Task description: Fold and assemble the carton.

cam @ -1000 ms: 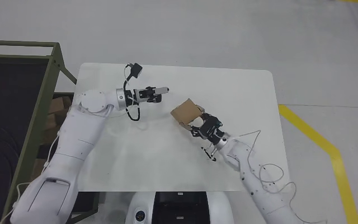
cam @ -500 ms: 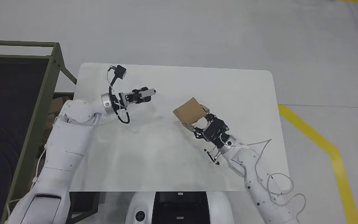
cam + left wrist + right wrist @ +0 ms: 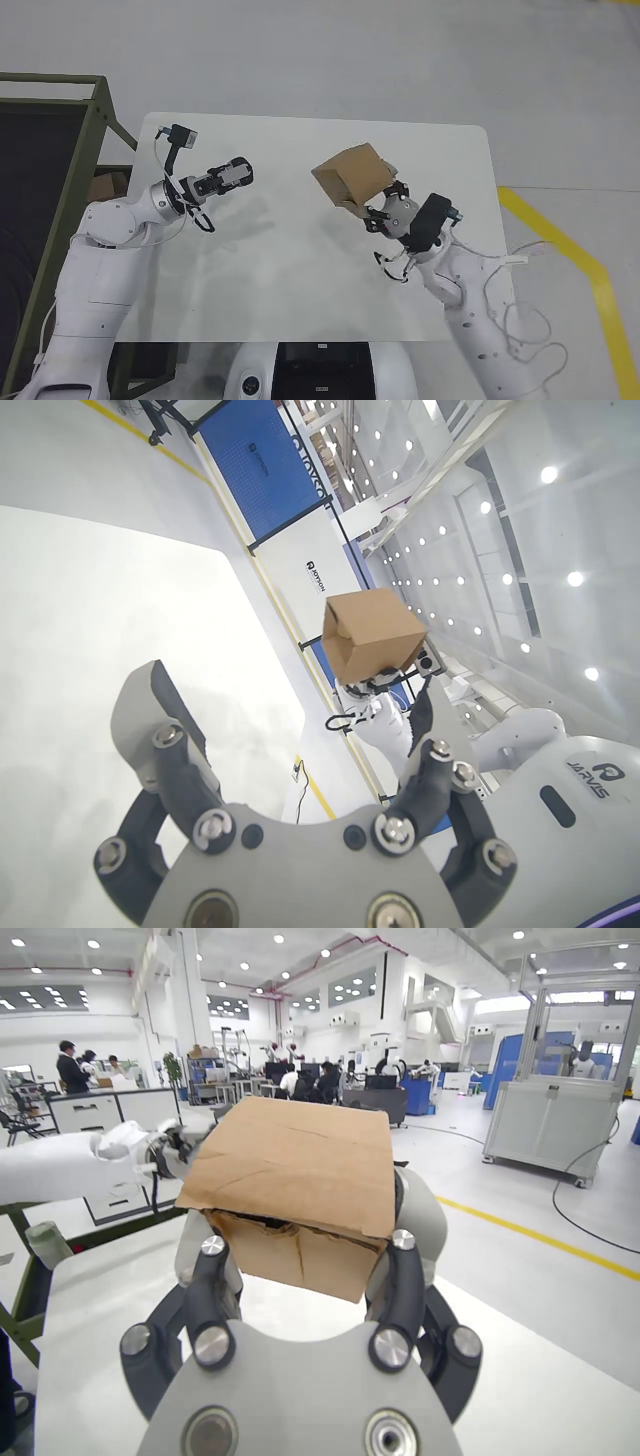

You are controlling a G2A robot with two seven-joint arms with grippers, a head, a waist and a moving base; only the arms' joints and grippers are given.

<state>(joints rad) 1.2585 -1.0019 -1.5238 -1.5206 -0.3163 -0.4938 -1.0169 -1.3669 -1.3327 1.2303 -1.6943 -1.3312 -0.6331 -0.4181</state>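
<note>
Looking down from the top view, I have the brown cardboard carton [image 3: 352, 175] clamped in my right gripper [image 3: 383, 207], held over the right half of the white counter [image 3: 300, 290]. My left gripper [image 3: 238, 172] hangs over the left half of the counter, well apart from the carton, with nothing in it. An olive metal frame [image 3: 97, 112] stands beside the counter's left edge.

In the left wrist view, my left gripper [image 3: 295, 695] has its two fingers [image 3: 167, 695] spread wide and empty above the counter [image 3: 100, 600]. Farther off, the carton [image 3: 370, 635] sits raised on the end of my right arm, off the counter, one folded end facing this way.

In the right wrist view, my right gripper [image 3: 305, 1248] is closed against the carton's [image 3: 295, 1178] two sides. The near end's flaps are folded in with a ragged seam. My left gripper [image 3: 175, 1145] shows just past the carton's far corner.
</note>
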